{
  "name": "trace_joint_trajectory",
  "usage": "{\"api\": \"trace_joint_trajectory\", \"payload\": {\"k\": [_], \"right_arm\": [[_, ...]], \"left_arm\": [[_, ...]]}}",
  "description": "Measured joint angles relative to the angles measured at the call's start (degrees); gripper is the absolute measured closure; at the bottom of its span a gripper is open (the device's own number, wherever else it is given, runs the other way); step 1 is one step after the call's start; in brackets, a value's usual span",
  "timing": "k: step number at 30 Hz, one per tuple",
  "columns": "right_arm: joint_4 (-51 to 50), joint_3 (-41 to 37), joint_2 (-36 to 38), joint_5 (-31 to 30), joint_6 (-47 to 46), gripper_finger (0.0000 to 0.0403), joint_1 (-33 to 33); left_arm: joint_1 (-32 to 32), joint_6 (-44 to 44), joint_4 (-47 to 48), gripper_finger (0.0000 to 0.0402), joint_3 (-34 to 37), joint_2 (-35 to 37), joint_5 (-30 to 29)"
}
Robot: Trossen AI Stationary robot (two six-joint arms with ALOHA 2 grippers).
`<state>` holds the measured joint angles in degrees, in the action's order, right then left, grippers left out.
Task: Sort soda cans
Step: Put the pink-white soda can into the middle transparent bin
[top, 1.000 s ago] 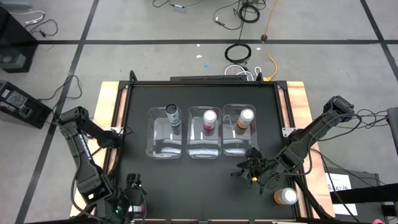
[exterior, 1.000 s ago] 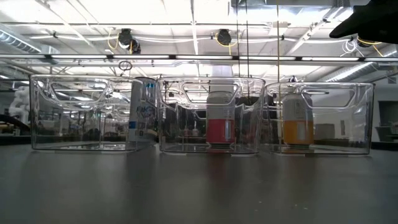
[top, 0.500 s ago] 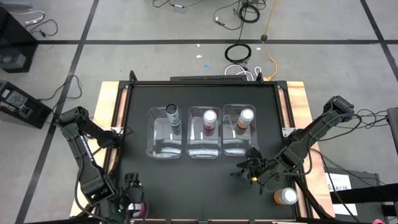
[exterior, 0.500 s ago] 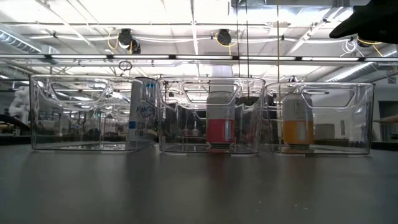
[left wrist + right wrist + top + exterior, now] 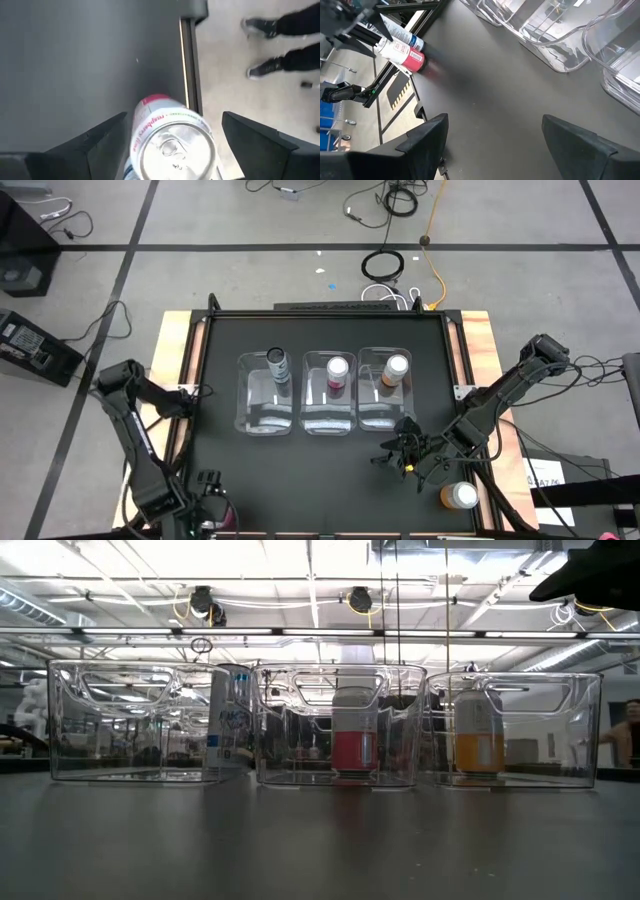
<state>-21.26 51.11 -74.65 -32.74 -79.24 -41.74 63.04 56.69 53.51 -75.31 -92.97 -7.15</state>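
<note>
1. On the black table (image 5: 330, 470), three bins (image 5: 329, 392) each held one can
2. My left gripper (image 5: 172, 145) had drawn back to the near-left edge, fingers spread around the pink can (image 5: 167, 142); whether it was gripped, I couldn't tell
3. Right gripper (image 5: 405, 455) waited open

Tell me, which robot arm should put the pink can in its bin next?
Probably the left. The pink can sits between the left gripper fingers at the table's near-left edge. The right gripper is open and empty, by the orange bin.
</note>
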Motion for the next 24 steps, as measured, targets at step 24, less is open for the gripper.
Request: {"api": "trace_joint_trajectory", "payload": {"k": [24], "right_arm": [[0.02,0.0,0.02,0.01,0.0,0.009,0.0]], "left_arm": [[0.01,0.06,0.81,0.0072,-0.11,-6.26,2.41]]}}
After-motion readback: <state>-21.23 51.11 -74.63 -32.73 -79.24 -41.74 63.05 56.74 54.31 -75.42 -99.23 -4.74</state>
